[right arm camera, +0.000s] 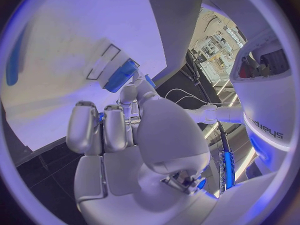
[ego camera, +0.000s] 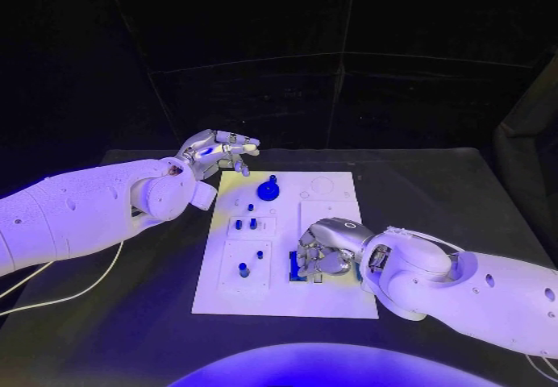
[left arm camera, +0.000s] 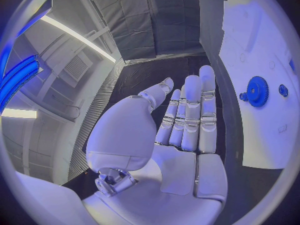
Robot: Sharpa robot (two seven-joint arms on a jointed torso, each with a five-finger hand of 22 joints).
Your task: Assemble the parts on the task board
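- Your right robot hand [ego camera: 326, 251] sat at lower centre of the frame, fingers curled down onto a blue part [right arm camera: 122, 75] by a rectangular slot in the task board [ego camera: 337, 302]; whether it pinched the part, you couldn't tell.
- Your left robot hand [ego camera: 215, 151] hovered upper left, fingers spread, holding nothing.
- The toothed blue gear [ego camera: 268, 190] stood just right of it, nearer the left robot hand.
- The board was flat, matt and white on the black worktop [ego camera: 465, 193].

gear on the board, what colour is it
Blue. The gear shows best in the left wrist view.

Blue parts [ego camera: 268, 190] upright on white task board [ego camera: 337, 302]
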